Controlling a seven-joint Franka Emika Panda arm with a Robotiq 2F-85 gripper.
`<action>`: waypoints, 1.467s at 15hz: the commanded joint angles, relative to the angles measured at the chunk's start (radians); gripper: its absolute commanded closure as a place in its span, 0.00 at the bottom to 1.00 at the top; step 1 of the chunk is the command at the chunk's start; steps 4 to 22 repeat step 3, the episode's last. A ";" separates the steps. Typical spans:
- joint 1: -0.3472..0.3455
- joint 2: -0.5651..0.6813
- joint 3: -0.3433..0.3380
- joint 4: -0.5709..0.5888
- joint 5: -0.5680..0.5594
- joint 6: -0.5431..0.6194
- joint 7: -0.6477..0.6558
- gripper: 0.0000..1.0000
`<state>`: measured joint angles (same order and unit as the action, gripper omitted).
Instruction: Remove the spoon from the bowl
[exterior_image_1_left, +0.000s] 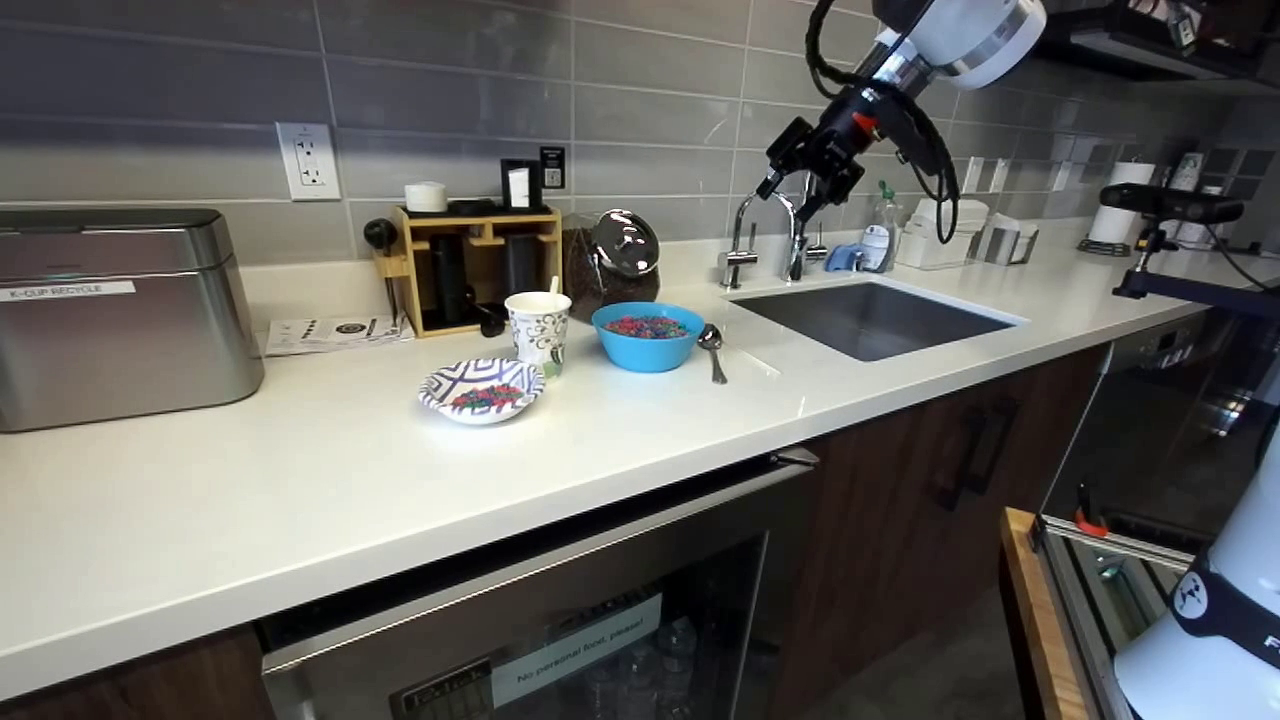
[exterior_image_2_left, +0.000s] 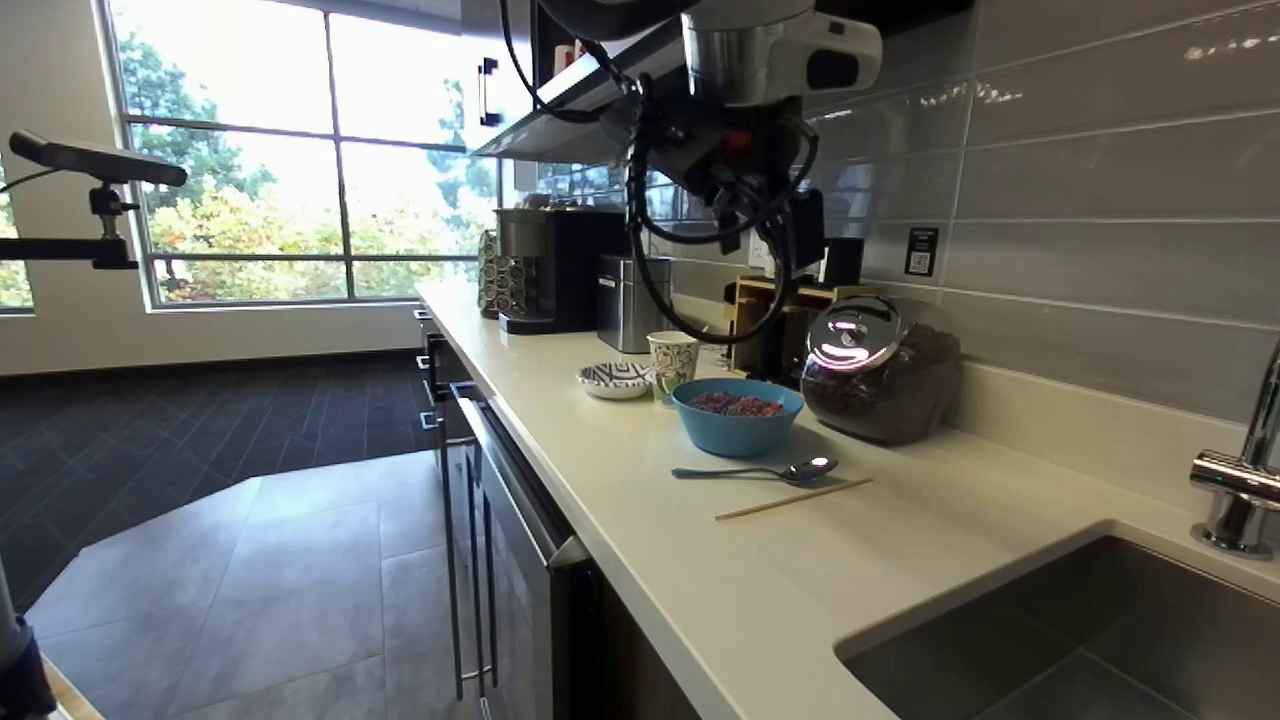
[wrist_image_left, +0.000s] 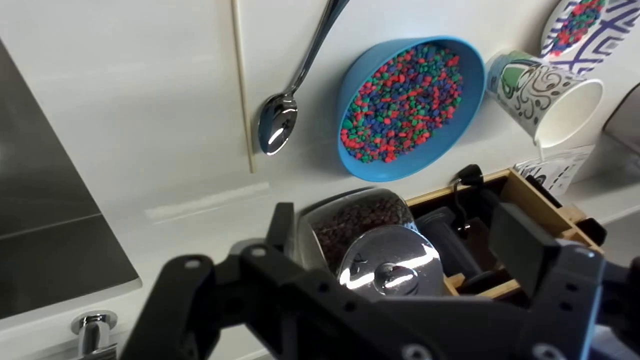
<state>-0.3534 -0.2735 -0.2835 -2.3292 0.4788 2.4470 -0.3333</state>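
The spoon (exterior_image_1_left: 711, 345) lies on the white counter beside the light-blue bowl (exterior_image_1_left: 648, 354), outside it; both also show in an exterior view, the spoon (exterior_image_2_left: 795, 470) and the bowl (exterior_image_2_left: 738, 436). In the wrist view the shiny spoon (wrist_image_left: 278, 122) is left of the bowl (wrist_image_left: 452, 134), its handle running up out of the frame. The bowl holds red, green and blue pebble-like bits. My gripper (exterior_image_1_left: 787, 202) hangs in the air above the sink area, away from both. In the wrist view the gripper (wrist_image_left: 400, 230) has its fingers wide apart with nothing between them.
A thin stick (exterior_image_2_left: 795, 498) lies beside the spoon. A paper cup (exterior_image_1_left: 540, 330), a patterned white dish (exterior_image_1_left: 440, 385), a glass jar (exterior_image_1_left: 600, 270) and a wooden organizer (exterior_image_1_left: 408, 270) stand near the bowl. The sink (exterior_image_1_left: 870, 320) and faucet (exterior_image_1_left: 737, 258) are on the spoon's other side.
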 joint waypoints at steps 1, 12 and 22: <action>0.047 -0.021 -0.040 -0.012 -0.032 0.004 0.017 0.00; 0.045 -0.029 -0.040 -0.023 -0.041 0.005 0.018 0.00; 0.045 -0.029 -0.040 -0.023 -0.041 0.005 0.018 0.00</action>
